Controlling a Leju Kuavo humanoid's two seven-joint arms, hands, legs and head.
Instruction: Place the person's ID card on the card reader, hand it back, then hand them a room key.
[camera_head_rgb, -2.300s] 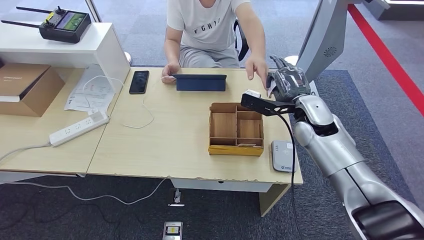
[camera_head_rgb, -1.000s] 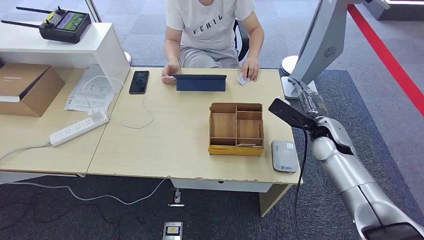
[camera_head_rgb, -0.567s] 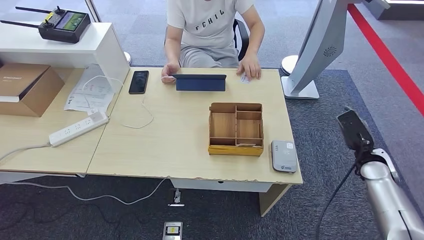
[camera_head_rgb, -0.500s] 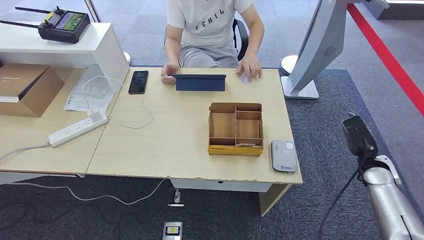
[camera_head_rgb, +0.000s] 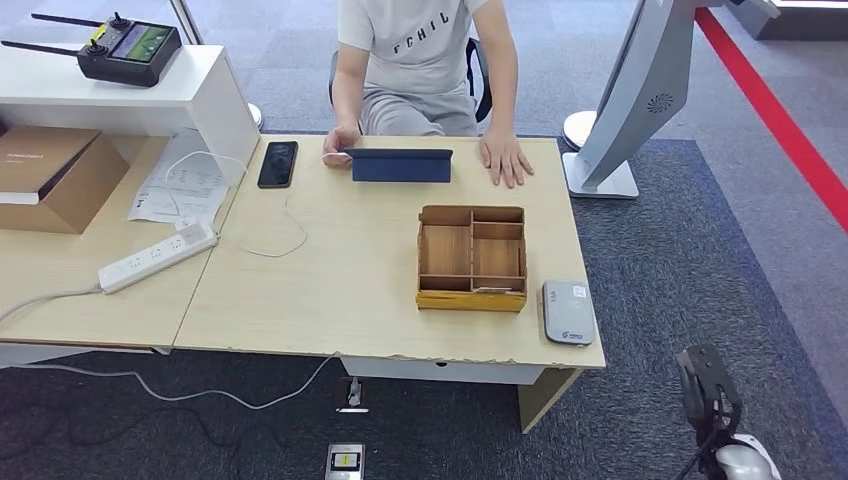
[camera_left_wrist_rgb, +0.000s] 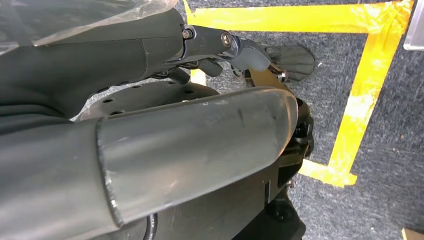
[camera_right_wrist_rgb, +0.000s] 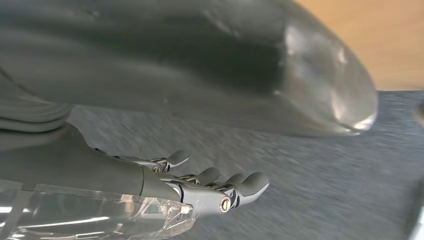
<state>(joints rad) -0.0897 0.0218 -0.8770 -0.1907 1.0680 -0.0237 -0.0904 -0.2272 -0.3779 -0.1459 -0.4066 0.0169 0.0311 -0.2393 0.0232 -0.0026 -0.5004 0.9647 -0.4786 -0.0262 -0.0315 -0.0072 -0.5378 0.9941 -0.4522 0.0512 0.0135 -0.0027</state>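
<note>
The grey card reader (camera_head_rgb: 567, 312) lies at the table's near right corner, beside a wooden divided box (camera_head_rgb: 472, 258). The person seated at the far side rests one hand (camera_head_rgb: 505, 158) flat on the tabletop; I cannot tell whether the card lies under it. My right arm's wrist (camera_head_rgb: 708, 395) hangs low, off the table's right side, over the carpet. In the right wrist view my right hand (camera_right_wrist_rgb: 200, 185) has its fingers stretched out with nothing in them. My left hand (camera_left_wrist_rgb: 220, 45) hangs over the taped floor, fingers loosely apart and holding nothing.
A dark tablet case (camera_head_rgb: 400, 165) stands in front of the person, with a phone (camera_head_rgb: 278, 163) to its left. A power strip (camera_head_rgb: 158, 256), papers and a cardboard box (camera_head_rgb: 50, 175) sit on the left desk. A white stand (camera_head_rgb: 640, 90) rises right of the table.
My right arm has dropped from the table's far right edge, beside the person's hand, to hang low at the right. The person drew the card back and laid that hand flat.
</note>
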